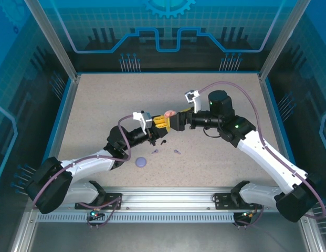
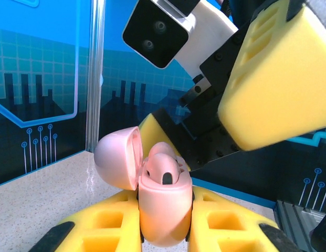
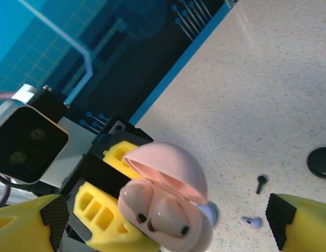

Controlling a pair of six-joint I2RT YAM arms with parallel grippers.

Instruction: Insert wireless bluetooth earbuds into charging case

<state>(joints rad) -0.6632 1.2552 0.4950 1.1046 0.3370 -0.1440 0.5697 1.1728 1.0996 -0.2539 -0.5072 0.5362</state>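
The pale pink charging case [image 2: 164, 220] stands pinched between the yellow fingers [image 2: 107, 226] of my left gripper [image 2: 165, 212], which is shut on it. Its lid [image 2: 114, 160] is swung open to the left. Two pink earbuds [image 3: 168, 216] sit in the case [image 3: 197, 239]. My right gripper [image 3: 165, 226] is open, its fingers [image 3: 302, 220] wide on either side of the case and not touching it. In the top view both grippers [image 1: 161, 123] [image 1: 176, 117] meet at the case [image 1: 169, 113] above mid-table. On the table lie a black earbud [image 3: 261, 182] and a lavender earbud [image 3: 253, 221].
A lavender disc case [image 1: 141, 162] lies near the left forearm, with two lavender earbuds [image 1: 155, 151] [image 1: 177, 152] and a black earbud [image 1: 163, 142] beside it. A black disc case [image 3: 320, 161] lies at the right edge of the right wrist view. Blue walls enclose the table.
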